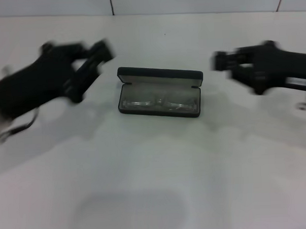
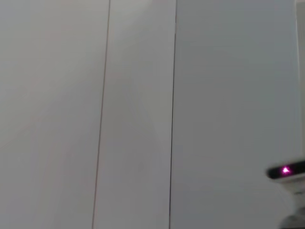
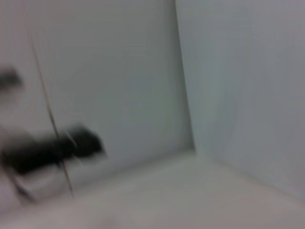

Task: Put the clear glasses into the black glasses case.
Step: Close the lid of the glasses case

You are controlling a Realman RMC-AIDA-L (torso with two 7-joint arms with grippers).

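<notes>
The black glasses case (image 1: 159, 76) lies open in the middle of the white table in the head view, its lid raised at the back. The clear glasses (image 1: 157, 102) lie inside it on the grey lining. My left gripper (image 1: 92, 64) hovers to the left of the case, apart from it, holding nothing. My right gripper (image 1: 223, 60) hovers to the right of the case, also apart from it and holding nothing. The right wrist view shows the other arm (image 3: 52, 148) as a dark smear against the wall. Neither wrist view shows the case.
A white wall with thin vertical seams (image 2: 172, 114) stands behind the table. A small device with a pink light (image 2: 285, 171) shows in the left wrist view. Bare tabletop (image 1: 156, 185) lies in front of the case.
</notes>
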